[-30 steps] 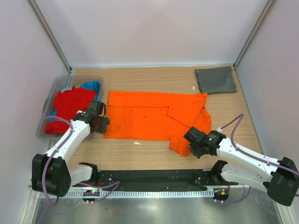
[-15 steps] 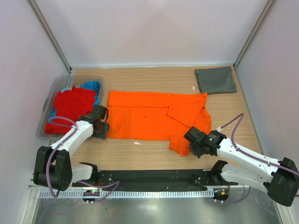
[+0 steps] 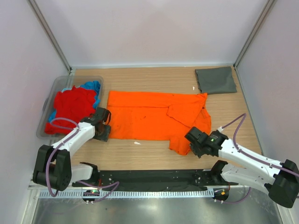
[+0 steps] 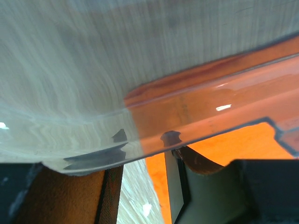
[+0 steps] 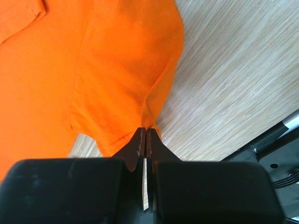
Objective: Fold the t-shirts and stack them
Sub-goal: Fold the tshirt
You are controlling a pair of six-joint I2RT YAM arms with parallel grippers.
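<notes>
Left claw, change: a second ago the left claw (image 3: 103, 132) sat up against the clear tub (image 3: 58, 84). It has since slid back toward the arm bases and now stands at the near-left corner of the orange t-shirt (image 3: 145, 116).
Right claw, change: the right claw (image 3: 195, 142) has barely stirred, with the same pinch in the same spot.
Left arm pose: the left arm (image 3: 70, 140) is elbow-low, reaching forward and inward from its base with the wrist tipped down at the worktop (image 3: 154, 77).
Right arm pose: the right arm (image 3: 243, 156) is stretched low across toward the middle.
Left claw state: the fingers stand apart with bare wood showing between them. Nothing is gripped, and the shirt's edge lies just ahead of the tips.
Right claw state: closed tight on a fold at the shirt's near-right hem.
Orange t-shirt: spread flat between the two claws, its right part folded over itself.
Dark grey t-shirt (image 3: 216, 80): folded, well beyond the right claw at the far-right corner.
Red t-shirt (image 3: 70, 105): heaped in the tub just left of the left claw, with a blue t-shirt (image 3: 92, 86) peeping out behind.
</notes>
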